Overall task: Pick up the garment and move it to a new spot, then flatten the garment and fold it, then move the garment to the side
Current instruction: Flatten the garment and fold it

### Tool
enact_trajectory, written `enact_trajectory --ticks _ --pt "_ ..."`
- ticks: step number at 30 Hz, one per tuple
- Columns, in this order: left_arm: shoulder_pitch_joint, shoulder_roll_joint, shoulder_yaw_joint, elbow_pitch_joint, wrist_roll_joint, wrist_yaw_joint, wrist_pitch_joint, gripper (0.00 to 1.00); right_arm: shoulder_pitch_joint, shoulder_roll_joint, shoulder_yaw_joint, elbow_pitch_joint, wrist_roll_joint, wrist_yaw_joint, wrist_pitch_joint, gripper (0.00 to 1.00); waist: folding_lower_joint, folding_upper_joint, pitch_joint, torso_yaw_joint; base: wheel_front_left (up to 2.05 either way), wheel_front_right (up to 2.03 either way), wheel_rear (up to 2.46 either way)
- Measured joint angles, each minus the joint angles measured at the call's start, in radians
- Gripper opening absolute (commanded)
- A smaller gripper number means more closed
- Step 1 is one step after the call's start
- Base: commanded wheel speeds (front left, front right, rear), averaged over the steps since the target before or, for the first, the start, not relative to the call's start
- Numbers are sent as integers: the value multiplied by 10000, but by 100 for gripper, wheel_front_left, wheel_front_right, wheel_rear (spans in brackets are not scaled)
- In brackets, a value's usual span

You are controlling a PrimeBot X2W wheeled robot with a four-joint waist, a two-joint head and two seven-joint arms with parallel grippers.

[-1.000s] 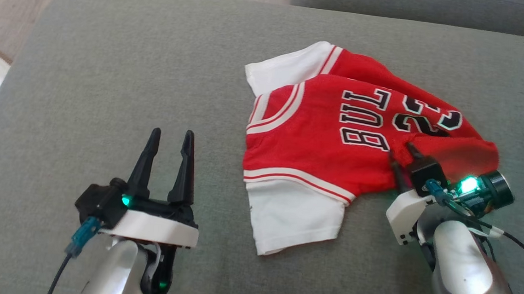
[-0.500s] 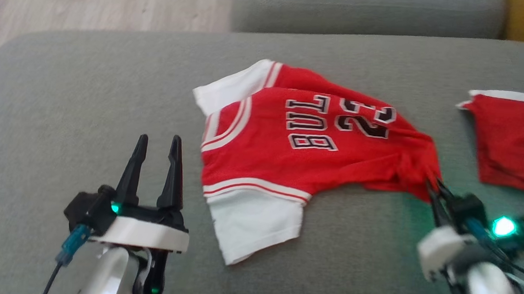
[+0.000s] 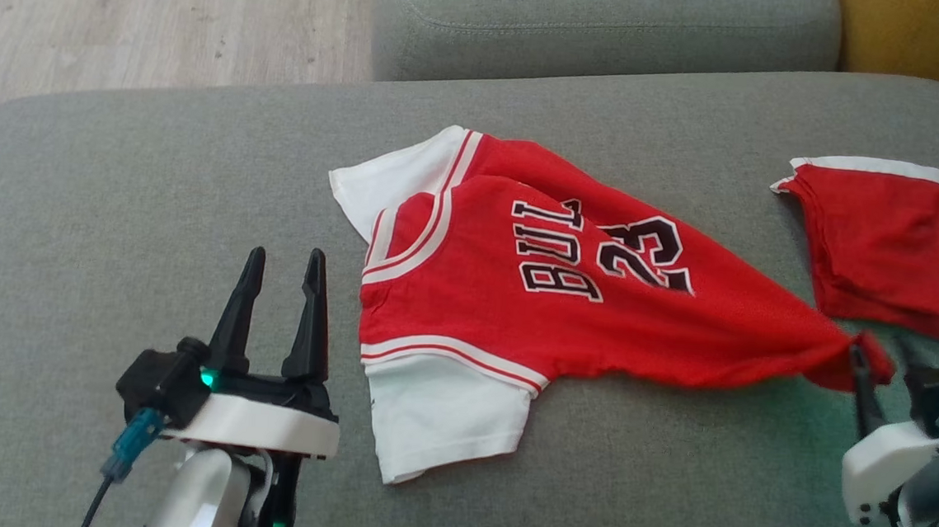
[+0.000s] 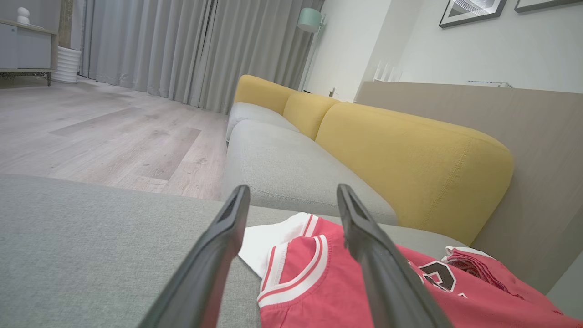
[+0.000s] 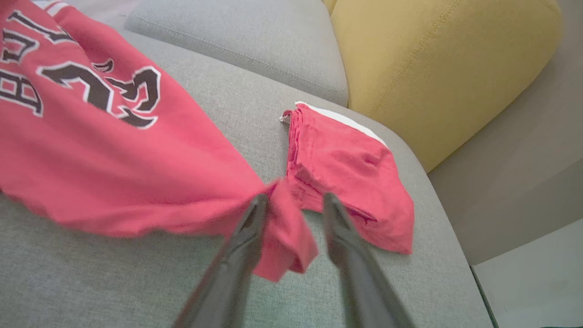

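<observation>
Nearest the robot, the left gripper (image 3: 286,257) hovers over the grey seat cushion (image 3: 152,192) with its jaws wide and empty, just beside the white sleeve (image 3: 443,410). The right gripper (image 3: 880,362) has its jaws part-way apart around the hem corner (image 3: 843,364). In the right wrist view the cloth lies against one finger and bare cushion shows before the other, so the hold looks slack. The red jersey (image 3: 556,319) lies mid-cushion, drawn out to a point toward that gripper, so this is probably the flattening step. The body is still creased, so next each gripper likely needs a firm hold on one end to spread it. Farther back lie a folded red piece (image 3: 884,243) and the yellow backrest (image 5: 432,59).
</observation>
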Motion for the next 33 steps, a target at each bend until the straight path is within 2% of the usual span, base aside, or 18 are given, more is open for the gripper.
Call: enact_trajectory --ticks 5,9,13,17,29,32,33 --pt "1 0 6 25 0 -4 0 100 18 307 -337 -445 21 0 -79 100 0 0 -62 77 0 0 0" --pt "3 0 27 31 0 -12 0 100 -21 859 -585 -1066 186 0 -798 100 0 0 -107 124 0 0 0" --pt "17 0 48 31 90 -15 0 100 -104 1392 -395 -1526 612 0 -1776 100 0 0 -126 168 0 0 0" --pt "18 0 44 31 111 -58 0 100 -77 1703 104 -1438 1070 0 -2251 100 1 0 -91 268 0 0 0" --pt "5 0 -8 196 255 -90 0 100 -80 1937 217 -957 1248 0 -2757 100 1 0 267 558 0 0 0" --pt "-54 0 -336 589 261 -107 102 100 -165 1948 224 -909 1233 0 -2800 100 1 0 361 550 0 0 0" --pt "-125 2 -662 989 267 -178 491 100 -236 1948 242 -899 1233 0 -2800 100 1 0 423 514 0 0 0"
